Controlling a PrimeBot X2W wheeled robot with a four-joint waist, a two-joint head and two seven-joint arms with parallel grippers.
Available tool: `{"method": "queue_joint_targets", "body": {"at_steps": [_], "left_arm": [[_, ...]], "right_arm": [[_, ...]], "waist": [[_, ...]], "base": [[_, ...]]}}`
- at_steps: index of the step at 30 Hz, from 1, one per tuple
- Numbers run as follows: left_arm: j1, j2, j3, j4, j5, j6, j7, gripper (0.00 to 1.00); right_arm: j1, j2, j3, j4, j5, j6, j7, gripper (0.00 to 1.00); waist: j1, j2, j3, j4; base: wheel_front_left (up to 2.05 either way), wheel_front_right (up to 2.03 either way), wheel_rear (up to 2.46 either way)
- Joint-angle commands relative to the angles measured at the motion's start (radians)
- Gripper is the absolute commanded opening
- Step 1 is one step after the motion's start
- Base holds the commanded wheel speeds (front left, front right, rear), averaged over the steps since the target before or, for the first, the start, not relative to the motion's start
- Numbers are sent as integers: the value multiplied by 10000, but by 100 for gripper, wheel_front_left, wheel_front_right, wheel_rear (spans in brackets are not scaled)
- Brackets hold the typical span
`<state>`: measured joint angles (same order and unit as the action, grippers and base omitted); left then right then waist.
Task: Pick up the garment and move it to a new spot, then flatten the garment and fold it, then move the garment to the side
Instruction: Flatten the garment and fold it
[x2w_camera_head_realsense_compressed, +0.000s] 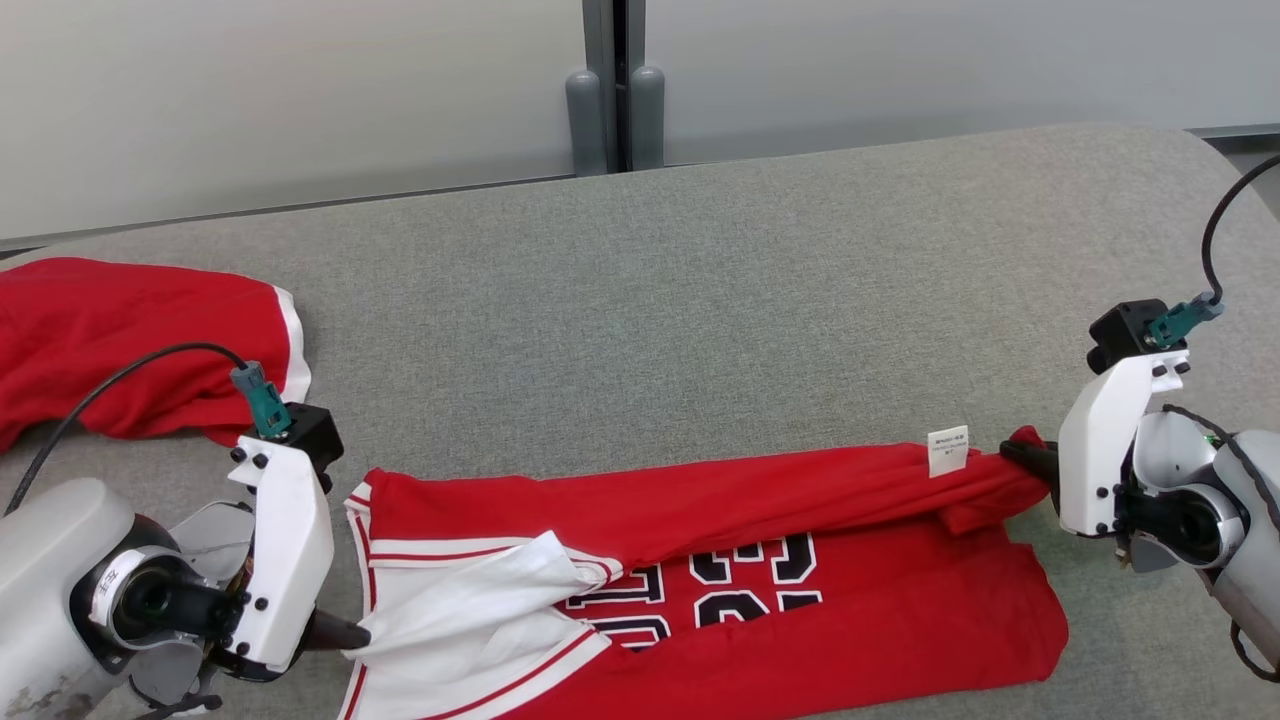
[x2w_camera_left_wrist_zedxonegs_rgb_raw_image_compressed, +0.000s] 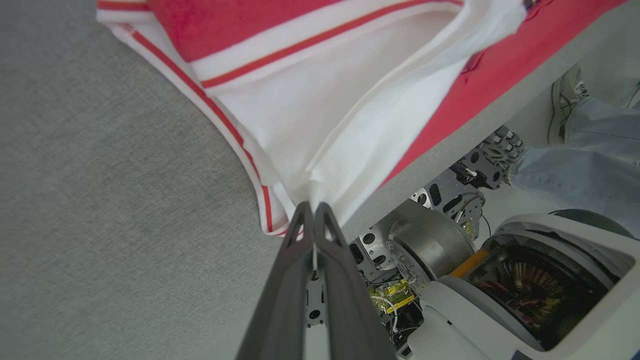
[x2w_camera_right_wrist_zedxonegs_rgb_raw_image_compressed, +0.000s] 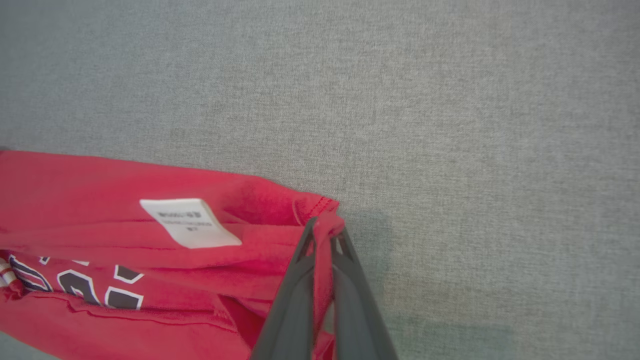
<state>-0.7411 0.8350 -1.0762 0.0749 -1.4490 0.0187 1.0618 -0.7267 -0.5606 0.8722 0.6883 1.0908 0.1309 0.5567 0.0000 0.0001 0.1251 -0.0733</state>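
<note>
The garment (x2w_camera_head_realsense_compressed: 820, 610) is a red jersey with white trim and dark numbers, stretched along the near edge of the grey table. My left gripper (x2w_camera_head_realsense_compressed: 350, 632) is shut on its white part (x2w_camera_left_wrist_zedxonegs_rgb_raw_image_compressed: 320, 150) at the left end, the fingertips (x2w_camera_left_wrist_zedxonegs_rgb_raw_image_compressed: 312, 210) pinching the cloth. My right gripper (x2w_camera_head_realsense_compressed: 1022, 458) is shut on the red corner (x2w_camera_right_wrist_zedxonegs_rgb_raw_image_compressed: 325, 225) at the right end, beside a white care label (x2w_camera_right_wrist_zedxonegs_rgb_raw_image_compressed: 189, 229). The upper layer is pulled taut between the two grippers.
A second red garment with a white edge (x2w_camera_head_realsense_compressed: 120, 345) lies bunched at the table's far left. The grey table (x2w_camera_head_realsense_compressed: 700, 300) stretches behind the jersey. Below the table edge, the robot's base (x2w_camera_left_wrist_zedxonegs_rgb_raw_image_compressed: 500, 280) and a person's leg and shoe (x2w_camera_left_wrist_zedxonegs_rgb_raw_image_compressed: 575, 140) show.
</note>
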Motion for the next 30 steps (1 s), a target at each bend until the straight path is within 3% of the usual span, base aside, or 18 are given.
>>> {"method": "queue_joint_targets", "body": {"at_steps": [1,8,9,10,11,12,13,14,26,30], "left_arm": [[203,39,-38,-23,-60,58,34,0],[388,-104,-169,-58,-77,106,22,0],[405,-130,-183,-14,-31,99,-18,0],[419,-162,-190,29,16,85,-53,0],[425,-188,-198,90,41,66,-100,20],[420,-214,-206,146,59,50,-140,54],[436,-241,-203,201,77,32,-171,93],[467,-269,-221,250,119,18,-221,100],[615,-318,89,426,78,-279,-938,100],[543,-206,669,236,718,-550,-2551,100]], "right_arm": [[64,-57,67,-55,109,-3,60,0],[57,-139,484,43,355,-3,312,0],[49,-135,552,81,375,-3,359,10],[41,-118,604,87,382,-3,360,31],[48,-91,654,89,422,-3,385,42],[51,-71,695,84,456,-3,390,49],[43,-62,739,84,476,-3,390,69],[35,-51,783,65,511,-3,348,100],[187,-295,807,-350,1063,-3,-202,100],[306,-482,365,-840,1350,-3,-1258,100]], "waist": [[0,-1,5,4],[0,-1,21,-1],[0,-1,19,-10],[0,-1,10,-19],[0,-1,1,-30],[0,-1,-8,-42],[0,-1,-21,-53],[0,-1,-42,-64],[0,-1,-711,-98],[0,-1,-1031,-92]], "base": [[0,0,0],[0,0,0],[0,0,0],[0,0,0],[0,0,0],[0,0,0],[0,0,0],[0,0,0],[0,0,0],[0,0,0]]}}
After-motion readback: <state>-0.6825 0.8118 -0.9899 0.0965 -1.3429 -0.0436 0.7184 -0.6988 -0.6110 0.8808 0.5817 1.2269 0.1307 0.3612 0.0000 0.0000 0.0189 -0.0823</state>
